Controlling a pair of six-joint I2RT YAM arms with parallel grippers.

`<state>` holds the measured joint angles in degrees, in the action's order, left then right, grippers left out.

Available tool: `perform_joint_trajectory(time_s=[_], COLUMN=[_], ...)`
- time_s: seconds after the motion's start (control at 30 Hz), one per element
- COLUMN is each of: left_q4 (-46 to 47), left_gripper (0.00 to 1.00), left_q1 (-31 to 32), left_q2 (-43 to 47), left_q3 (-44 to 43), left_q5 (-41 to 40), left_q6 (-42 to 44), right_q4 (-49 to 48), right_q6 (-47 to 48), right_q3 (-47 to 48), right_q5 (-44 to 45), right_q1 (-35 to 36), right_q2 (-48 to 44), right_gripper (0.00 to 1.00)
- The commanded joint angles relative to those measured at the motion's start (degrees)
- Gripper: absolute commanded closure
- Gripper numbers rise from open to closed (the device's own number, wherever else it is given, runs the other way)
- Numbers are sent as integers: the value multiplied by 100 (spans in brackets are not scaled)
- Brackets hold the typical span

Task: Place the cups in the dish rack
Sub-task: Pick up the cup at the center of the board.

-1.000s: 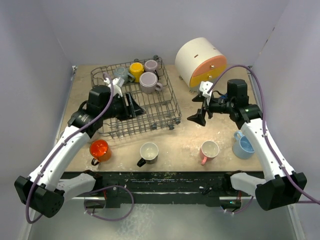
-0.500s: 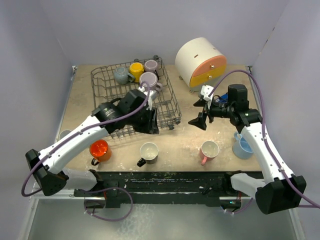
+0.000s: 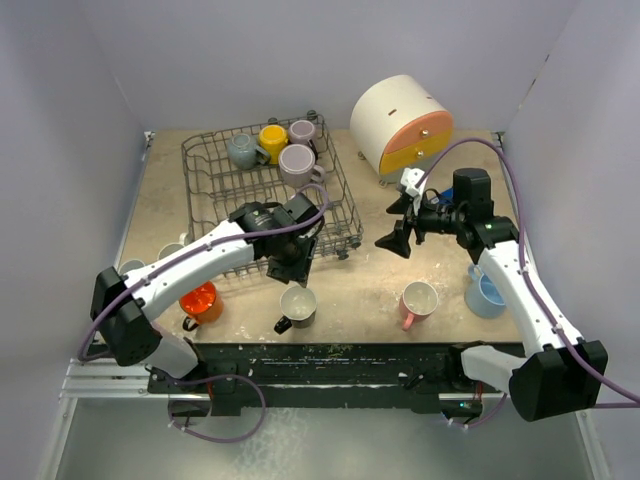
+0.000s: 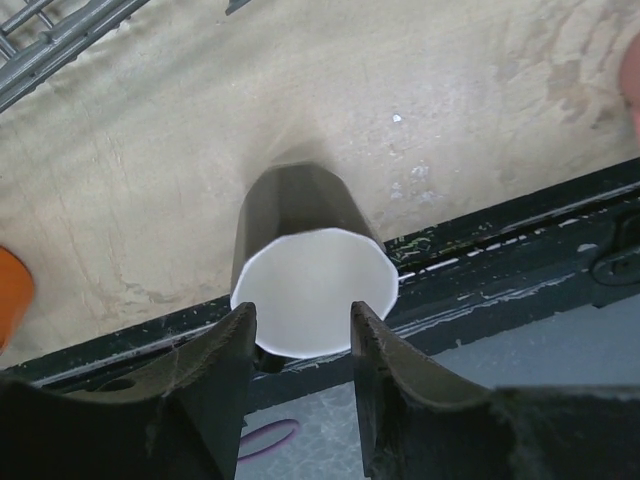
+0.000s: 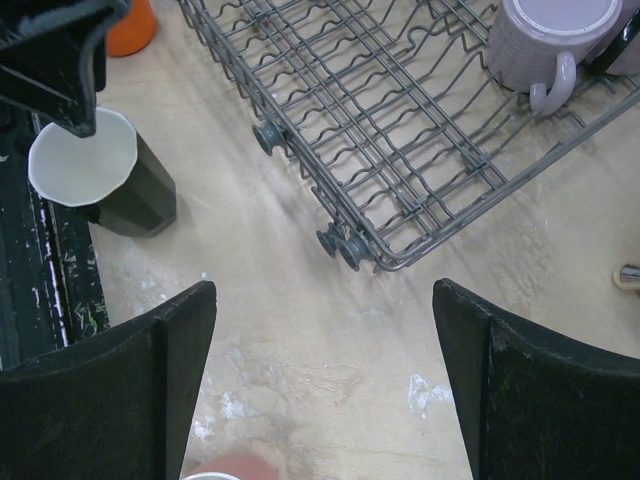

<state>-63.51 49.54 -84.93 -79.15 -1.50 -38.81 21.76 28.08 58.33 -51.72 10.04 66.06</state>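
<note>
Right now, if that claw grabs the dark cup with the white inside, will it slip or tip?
The dark cup looks like hard glazed ceramic: likely stiff, probably somewhat slippery. It seems to taper to a base narrower than its rim, so a sideways push might tip it.

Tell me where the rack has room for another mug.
Free: the dish rack's near-left half, bare tines bordered by its left wall and near rim. Crowded: the far edge, where the grey mug, yellow mug, small mauve mug and large mauve mug cluster.
</note>
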Motion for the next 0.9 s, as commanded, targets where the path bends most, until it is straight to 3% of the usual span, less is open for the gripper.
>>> perform_joint_trajectory(time_s=[0.0,0.47,0.87], left_q4=[23,379,918], left_gripper=[53,55,84], left_q1=[29,30,25], left_q2=[-153,-454,-634], left_q3=[20,766,1260], left_q5=[-181,-432,-559], left_q6=[200,332,337], right_q4=[-199,-242,-208], right_q6=[-128,-222,-285], right_q3=[-14,-224,-218], right_q5=[-81,-179,-281], right_q1=[-29,-33,-29], right_q2=[1,42,73], right_gripper=[11,11,12])
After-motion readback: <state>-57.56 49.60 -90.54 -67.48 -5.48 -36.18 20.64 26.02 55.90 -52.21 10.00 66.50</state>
